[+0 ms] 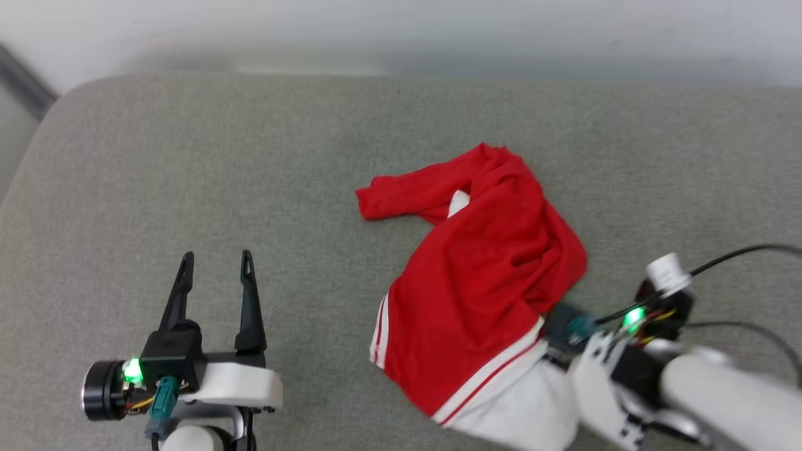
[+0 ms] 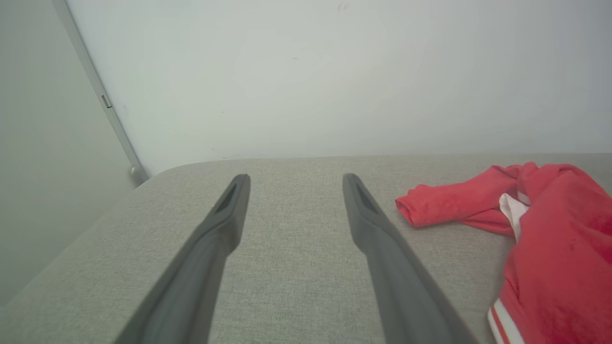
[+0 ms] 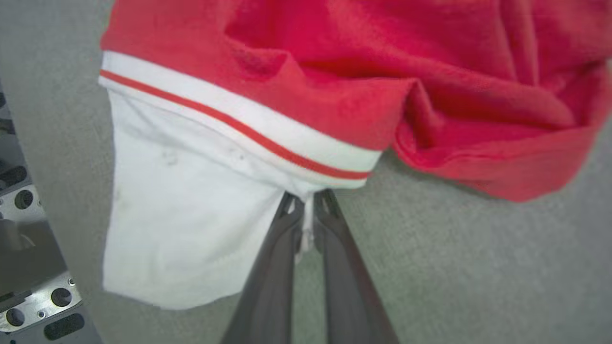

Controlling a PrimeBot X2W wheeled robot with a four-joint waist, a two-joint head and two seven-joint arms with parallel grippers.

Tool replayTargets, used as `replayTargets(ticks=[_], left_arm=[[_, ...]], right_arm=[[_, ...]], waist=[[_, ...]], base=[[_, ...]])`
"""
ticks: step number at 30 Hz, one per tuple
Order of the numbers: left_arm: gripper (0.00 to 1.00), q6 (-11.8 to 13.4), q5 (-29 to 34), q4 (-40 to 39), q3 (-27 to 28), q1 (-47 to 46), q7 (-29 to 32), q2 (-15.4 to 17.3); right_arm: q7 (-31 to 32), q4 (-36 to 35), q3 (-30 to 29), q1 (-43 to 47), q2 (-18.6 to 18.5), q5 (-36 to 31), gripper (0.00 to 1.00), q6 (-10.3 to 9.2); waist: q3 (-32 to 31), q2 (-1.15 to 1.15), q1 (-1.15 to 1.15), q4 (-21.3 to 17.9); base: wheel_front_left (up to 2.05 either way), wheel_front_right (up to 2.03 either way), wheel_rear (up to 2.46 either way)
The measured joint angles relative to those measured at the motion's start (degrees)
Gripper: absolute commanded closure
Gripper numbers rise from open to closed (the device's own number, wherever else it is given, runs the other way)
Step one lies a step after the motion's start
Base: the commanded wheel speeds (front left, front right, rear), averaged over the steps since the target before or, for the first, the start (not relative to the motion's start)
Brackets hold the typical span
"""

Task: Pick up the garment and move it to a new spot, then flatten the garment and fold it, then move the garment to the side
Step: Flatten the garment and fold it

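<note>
A red shirt (image 1: 482,269) lies crumpled on a grey cushion (image 1: 188,156), right of centre and toward my side of it. The plain red faces up, and one red part reaches out to the far left. My right hand (image 3: 308,203) is pinched shut on the edge of the white sleeve (image 3: 191,215), just below the red-and-white trim (image 3: 239,129). A sliver of white cloth shows between its two dark fingers (image 3: 267,277). My left hand (image 1: 216,255) sits well above bare cushion, well apart from the shirt, with its fingers spread wide and holding nothing.

I judge the step in hand to be the flattening, starting with pulling the sleeve out. The grip takes only a thin edge of cloth, so I would pull slowly and straight outward, watching that the sleeve does not slide out. The bulk of the shirt will likely stay on the cushion. Keeping the pull short should stop it dragging and bunching further. The open cushion to the left looks a good place to spread it out.
</note>
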Motion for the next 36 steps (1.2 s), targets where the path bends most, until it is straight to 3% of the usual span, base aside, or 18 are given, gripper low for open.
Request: replayTargets(ticks=[7, 12, 16, 20, 23, 24, 25, 32, 36], left_arm=[[0.00, -0.9, 0.6, 0.2, 1.1, 2.6, 0.0, -0.6], [0.00, -1.5, 1.2, 0.3, 1.3, 3.1, 0.0, -0.9], [0.00, -2.0, 1.2, 0.6, 1.2, 3.1, 0.0, -1.0], [0.00, -2.8, 1.6, 1.3, 1.2, 2.8, 0.0, -1.1], [0.00, -3.0, 1.7, 1.9, 1.3, 2.7, 0.0, -1.2], [0.00, -3.0, 1.7, 2.1, 1.4, 2.7, 0.0, -1.2], [0.00, -3.1, 1.8, 2.3, 1.6, 2.7, 0.0, -1.1], [0.00, -5.7, 1.5, 1.2, 3.3, -0.2, 0.0, 1.3], [0.00, -8.7, 1.8, 1.8, 3.9, -6.4, 0.0, 4.9]], right_arm=[[-0.3, -2.9, -12.5, 5.1, -10.0, 1.4, 1.00, 0.00], [1.5, 2.4, -20.2, 12.3, -14.1, 4.6, 1.00, 0.00], [1.7, 9.0, -23.0, 15.8, -13.7, 6.0, 1.00, -0.01], [0.6, 17.9, -25.3, 18.1, -9.9, 6.6, 1.00, -0.01], [-1.8, 19.7, -26.3, 18.1, -8.4, 7.1, 1.00, 0.00], [-3.3, 20.3, -26.9, 18.1, -7.6, 7.2, 0.54, 0.00], [-4.8, 20.7, -27.6, 18.1, -7.0, 7.2, 0.00, 0.00], [-17.9, 17.3, -34.6, 17.7, -5.9, 3.8, 0.00, -0.01], [-25.6, 10.9, -44.2, 18.0, -3.6, -1.9, 0.00, 0.00]], waist=[[-4.1, 0.00, -0.01, -1.9], [-4.7, 0.00, -0.01, -2.8], [-4.1, 0.00, -0.01, -2.7], [-3.2, 0.00, -0.01, -2.0], [-3.4, 0.00, -0.01, -1.9], [-3.7, 0.00, 0.00, -2.0], [-4.0, 0.00, -0.01, -2.1], [-7.2, 0.00, -0.01, -3.4], [-8.3, 0.00, -0.01, -5.0]], base=[[0.00, 0.00, 0.00], [0.00, 0.00, 0.00], [0.00, 0.00, 0.00], [0.00, 0.00, 0.00], [0.00, 0.00, 0.00], [0.00, 0.00, 0.00], [0.00, 0.00, 0.00], [0.00, 0.00, 0.00], [0.00, 0.00, 0.00]])
